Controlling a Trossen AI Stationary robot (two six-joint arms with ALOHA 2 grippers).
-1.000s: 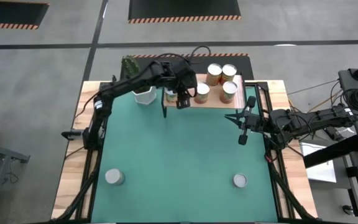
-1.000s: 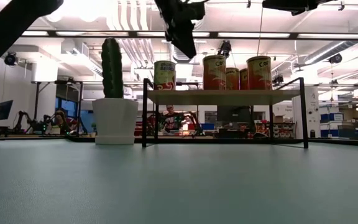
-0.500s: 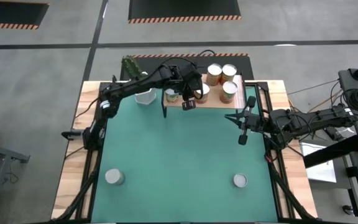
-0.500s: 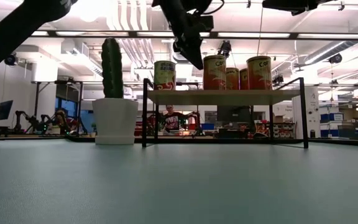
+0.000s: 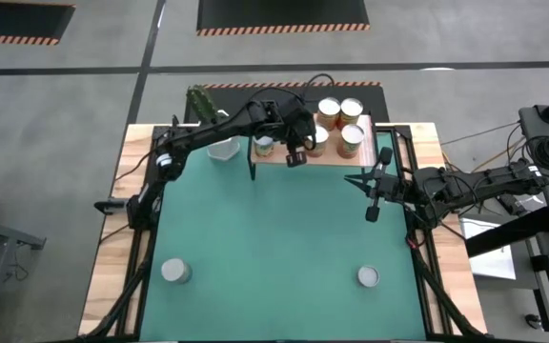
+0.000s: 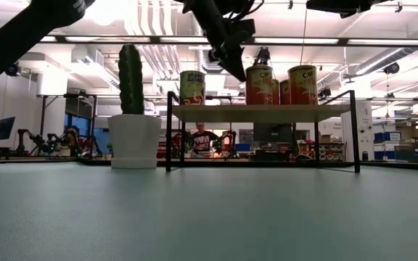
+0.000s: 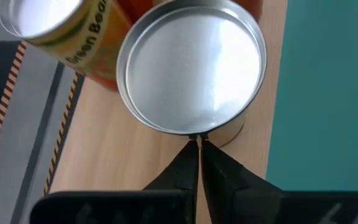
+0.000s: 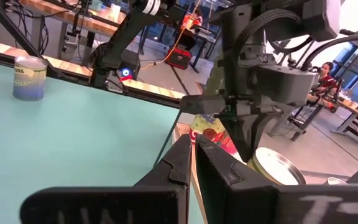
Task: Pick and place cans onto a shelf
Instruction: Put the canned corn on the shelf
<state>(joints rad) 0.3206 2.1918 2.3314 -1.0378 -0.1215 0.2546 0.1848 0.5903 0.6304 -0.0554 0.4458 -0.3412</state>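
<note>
High view first: the left claw (image 5: 296, 152) hangs over the front edge of the shelf (image 5: 330, 155), its fingers pinched together with nothing between them, their tips right at the rim of the front can (image 7: 191, 68) seen in the left wrist view. That closeness is, I judge, the main hazard: a small push or drag from the closed tips could shove that can into the cans behind it or tip it off the board's front edge onto the surface (image 5: 274, 238), since it stands near that edge. A sideways swing could also clip the greenish-labelled can (image 5: 264, 145) at the shelf's left end, which stands apart from the others. Five cans are on the shelf: one at the left end, one under the left claw, one further right at the front (image 5: 351, 140), and two at the back (image 5: 329, 111). Two more wait upright on the green surface, near its front left (image 5: 174, 272) and front right (image 5: 367, 277) corners, well apart from the shelf. Each is a short cylinder with a flat silvery lid inside a raised rim; the low view shows orange labels on the right-hand group (image 6: 302, 84). The right claw (image 5: 373, 195) waits at the surface's right side, fingers together and empty. A cactus pot (image 5: 221, 147) sits just left of the shelf.
</note>
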